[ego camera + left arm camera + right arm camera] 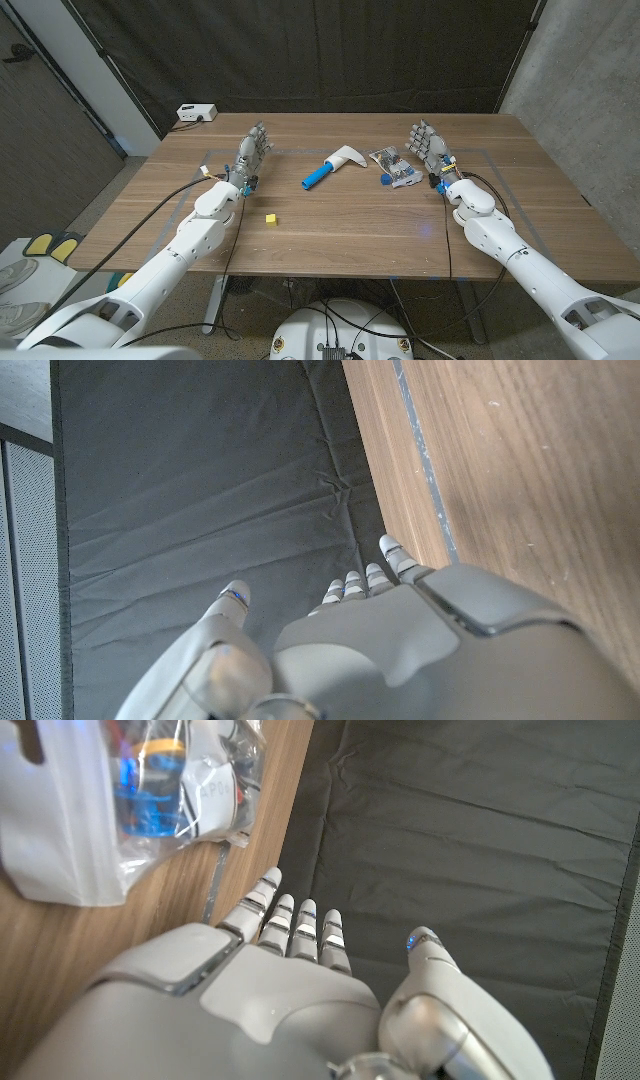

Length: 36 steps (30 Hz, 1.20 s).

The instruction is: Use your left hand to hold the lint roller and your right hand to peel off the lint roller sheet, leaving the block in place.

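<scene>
1. Both hands empty, fingers apart: left hand (252, 155), right hand (428, 145).
2. Roller (332, 165) lies mid-surface between them; block (270, 218) sits nearer.
3. Judged light and rigid; sheet tacky. Grip the blue handle, peel from the sheet's edge.

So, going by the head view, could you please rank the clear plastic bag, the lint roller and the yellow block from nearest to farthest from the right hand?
1. Clear plastic bag: right beside the right hand, just toward the table's middle.
2. Lint roller: near the table's centre, blue handle pointing toward the robot's left.
3. Yellow block: farthest, on the left half, closer to the left arm.
</scene>
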### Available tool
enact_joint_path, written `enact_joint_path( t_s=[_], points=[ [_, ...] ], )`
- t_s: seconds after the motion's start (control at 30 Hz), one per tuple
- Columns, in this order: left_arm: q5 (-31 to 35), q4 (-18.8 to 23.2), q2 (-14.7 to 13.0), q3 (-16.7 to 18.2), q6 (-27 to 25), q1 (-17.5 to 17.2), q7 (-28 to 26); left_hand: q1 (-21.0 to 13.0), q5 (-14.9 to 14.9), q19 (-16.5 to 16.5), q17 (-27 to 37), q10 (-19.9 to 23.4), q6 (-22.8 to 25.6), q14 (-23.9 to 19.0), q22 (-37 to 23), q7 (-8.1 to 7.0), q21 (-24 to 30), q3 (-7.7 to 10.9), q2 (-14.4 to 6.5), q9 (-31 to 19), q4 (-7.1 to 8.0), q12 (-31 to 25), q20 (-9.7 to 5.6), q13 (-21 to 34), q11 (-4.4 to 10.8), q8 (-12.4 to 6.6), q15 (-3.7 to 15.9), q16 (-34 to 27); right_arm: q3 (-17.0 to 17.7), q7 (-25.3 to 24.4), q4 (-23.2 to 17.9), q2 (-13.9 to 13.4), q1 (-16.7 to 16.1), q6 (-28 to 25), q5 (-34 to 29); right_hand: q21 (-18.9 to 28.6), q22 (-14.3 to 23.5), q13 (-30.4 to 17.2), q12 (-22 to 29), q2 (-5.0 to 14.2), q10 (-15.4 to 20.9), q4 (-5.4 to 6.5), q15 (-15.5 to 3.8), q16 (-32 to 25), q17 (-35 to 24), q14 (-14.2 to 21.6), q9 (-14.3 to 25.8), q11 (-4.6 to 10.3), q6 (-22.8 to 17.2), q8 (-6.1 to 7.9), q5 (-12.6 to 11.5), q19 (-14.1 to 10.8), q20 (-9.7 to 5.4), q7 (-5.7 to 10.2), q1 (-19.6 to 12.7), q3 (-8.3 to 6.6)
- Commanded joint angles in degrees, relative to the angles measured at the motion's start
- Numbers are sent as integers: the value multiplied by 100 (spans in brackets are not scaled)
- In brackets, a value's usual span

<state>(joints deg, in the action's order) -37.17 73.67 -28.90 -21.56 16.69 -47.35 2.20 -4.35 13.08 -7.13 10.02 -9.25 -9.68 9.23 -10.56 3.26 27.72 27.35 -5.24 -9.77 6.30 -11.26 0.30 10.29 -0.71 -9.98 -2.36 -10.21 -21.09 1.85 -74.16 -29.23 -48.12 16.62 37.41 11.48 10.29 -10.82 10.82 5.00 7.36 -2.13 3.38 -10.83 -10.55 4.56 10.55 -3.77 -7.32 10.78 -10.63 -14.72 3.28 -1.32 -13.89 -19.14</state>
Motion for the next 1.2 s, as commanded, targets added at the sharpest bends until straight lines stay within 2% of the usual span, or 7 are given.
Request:
enact_joint_path(
  t_s=[0.03, 0.2, 0.27, 0.3, 0.43, 0.93, 1.2],
  points=[
    [135, -49, 22, -82, -91, 133, -60, -23, 19, -10, 4, -21, -170, -12, -5, -66, -14, 19, -61, -20, -35, -44, 149, 31, -62, -59, -86, -47, 37, 23, 70, 16, -23, 60, 48, 30, 7, -19, 36, 6, 37, -20, 38, -35, -22, 47, 8, -25, -32, 28, -23, -22, 30, 49, -50, -35],
    [548, 142, -119, -260, -401, 257, -365, -104, -1, 44, -6, 105, 27, -146, -6, -281, -41, 13, 0, -27, -130, -84, 373, 38, -242, -113, -240, -76, 33, 62, 124, 36, -3, 57, 74, 24, 7, -19, 39, 16, 42, -27, 87, -39, -25, 50, 9, -27, -49, 33, -18, -6, 89, 101, -45, -33],
    [684, 214, -163, -328, -533, 309, -451, -139, -12, 84, -4, 153, 66, -196, -13, -324, -45, 20, -1, -31, -164, -96, 590, 42, -290, -111, -315, -80, 29, 57, 126, 36, 2, 56, 65, 22, 7, -20, 42, 28, 49, -26, 91, -42, -28, 50, 9, -33, -54, 34, -17, 1, 114, 112, -42, -33],
    [742, 257, -193, -364, -622, 341, -474, -169, -20, 118, -3, 215, 83, -253, -17, -338, -45, 29, -3, -33, -192, -115, 709, 45, -299, -108, -356, -91, 27, 59, 124, 33, 3, 51, 64, 19, 7, -20, 43, 30, 53, -25, 95, -43, -29, 51, 9, -35, -55, 34, -16, 7, 124, 110, -40, -32],
    [965, 395, -303, -510, -960, 482, -526, -233, -35, 155, 0, 281, 127, -332, -24, -381, -52, 52, -9, -36, -249, -130, 888, 50, -282, -111, -443, -102, 27, 59, 125, 33, 4, 51, 63, 18, 7, -20, 45, 37, 58, -35, 107, -45, -29, 54, 9, -40, -77, 41, -14, 13, 138, 145, -45, -34],
    [1602, 592, -478, -961, -1701, 966, -441, -393, -70, 189, 3, 356, 153, -453, -32, -417, -73, 105, 2, -40, -398, -142, 971, 58, -253, -108, -453, -113, 63, 64, 138, 41, -58, 135, 90, 17, 8, -21, 52, 71, 78, -63, 138, -48, -30, 54, 10, -53, -112, 48, -6, 23, 173, 186, -65, -45],
    [1945, 950, -618, -1120, -2107, 1031, -544, -617, -128, 197, 11, 475, 291, -531, -33, -399, -118, 83, 239, -45, -686, -168, 989, 67, -208, -160, -425, -111, 89, 71, 82, 9, -125, 161, 110, 18, 9, -21, 57, 82, 93, -71, 148, -51, -34, 53, 11, -72, -129, 50, 1, 26, 178, 185, -60, -40]
  ],
)
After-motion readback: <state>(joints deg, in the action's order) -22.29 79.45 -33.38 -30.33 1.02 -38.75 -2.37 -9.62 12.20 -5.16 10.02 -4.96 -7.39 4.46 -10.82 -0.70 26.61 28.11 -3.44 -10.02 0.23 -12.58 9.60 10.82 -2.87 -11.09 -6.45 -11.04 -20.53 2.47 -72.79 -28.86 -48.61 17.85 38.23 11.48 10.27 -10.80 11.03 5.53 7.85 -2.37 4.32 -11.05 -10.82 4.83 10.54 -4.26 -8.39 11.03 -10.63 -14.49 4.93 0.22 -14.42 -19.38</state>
